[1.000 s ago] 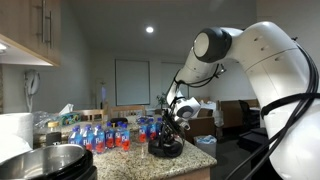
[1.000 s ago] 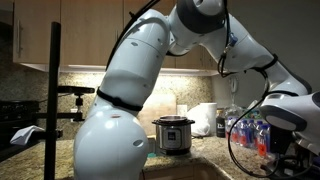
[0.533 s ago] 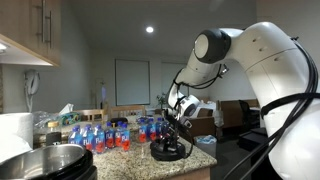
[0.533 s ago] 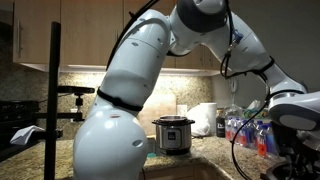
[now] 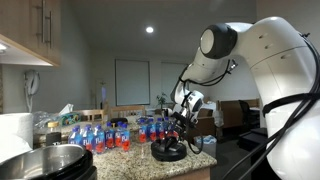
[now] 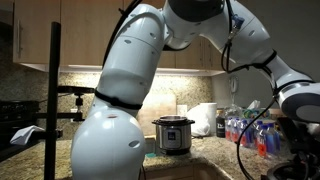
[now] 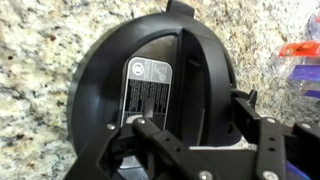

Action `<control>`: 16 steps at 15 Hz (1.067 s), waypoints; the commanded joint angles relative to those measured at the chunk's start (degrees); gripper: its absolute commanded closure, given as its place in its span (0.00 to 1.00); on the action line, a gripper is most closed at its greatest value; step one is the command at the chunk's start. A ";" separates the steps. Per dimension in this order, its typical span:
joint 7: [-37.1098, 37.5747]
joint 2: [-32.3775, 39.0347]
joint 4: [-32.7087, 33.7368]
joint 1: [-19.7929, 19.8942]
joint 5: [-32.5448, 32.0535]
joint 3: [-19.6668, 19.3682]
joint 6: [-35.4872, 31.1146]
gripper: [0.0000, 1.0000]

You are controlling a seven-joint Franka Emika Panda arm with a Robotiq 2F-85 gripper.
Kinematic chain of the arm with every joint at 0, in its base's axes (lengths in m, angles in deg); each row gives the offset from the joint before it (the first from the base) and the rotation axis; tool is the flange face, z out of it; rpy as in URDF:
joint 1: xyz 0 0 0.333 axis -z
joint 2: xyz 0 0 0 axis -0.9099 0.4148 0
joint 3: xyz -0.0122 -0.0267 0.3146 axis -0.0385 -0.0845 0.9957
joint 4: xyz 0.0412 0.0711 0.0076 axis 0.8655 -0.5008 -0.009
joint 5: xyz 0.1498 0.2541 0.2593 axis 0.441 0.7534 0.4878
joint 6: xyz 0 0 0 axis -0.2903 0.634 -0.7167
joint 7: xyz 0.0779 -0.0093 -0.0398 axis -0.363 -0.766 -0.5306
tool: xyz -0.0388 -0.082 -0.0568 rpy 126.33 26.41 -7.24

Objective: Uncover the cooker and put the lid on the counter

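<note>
Evidently nearly done: the cooker [image 6: 173, 135] stands uncovered and the lid [image 7: 105, 90] lies flat on the counter [image 7: 40, 60]. At six o'clock in the wrist view, the gripper [image 7: 190, 114] straddles the handle [image 7: 197, 70], jaws spread apart; only retreat seems left.

The room is dim and warm. A recessed ceiling light [image 5: 150, 30] glows beyond the arm [image 5: 275, 60], whose white shell catches most of the brightness. Both exterior views are soft and grainy. In the wrist view the black lid [image 7: 100, 100] carries a dull sheen, the tabletop [image 7: 35, 60] beside it is evenly lit, and the claw [image 7: 190, 118] is dark and blurred.
</note>
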 commanded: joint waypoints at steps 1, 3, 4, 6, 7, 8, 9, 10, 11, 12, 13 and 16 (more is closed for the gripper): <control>-3.14 -5.11 -7.87 0.54 2.07 2.13 -2.51 0.00; -6.62 -9.05 -12.14 1.10 4.56 2.65 -2.05 0.00; -8.87 -12.65 -15.29 0.99 5.05 2.36 -2.23 0.00; -9.04 -18.54 -19.02 -0.14 0.19 1.26 -2.57 0.00; -7.33 -21.28 -20.50 -0.61 -4.31 0.92 -3.08 0.00; -5.06 -24.44 -21.98 -1.03 -10.01 1.04 -4.82 0.00; -4.19 -27.70 -23.32 -0.85 -14.33 1.39 -5.10 0.00; -2.52 -31.07 -24.35 -0.65 -19.80 1.96 -4.94 0.00; -1.13 -33.33 -24.83 -0.35 -24.81 2.80 -3.81 0.00; 0.88 -35.83 -24.64 2.35 -29.78 6.25 -1.48 0.00; 2.94 -38.78 -24.17 2.64 -34.75 7.41 1.73 0.00; 6.49 -46.99 -22.03 -0.65 -45.89 9.29 11.35 0.00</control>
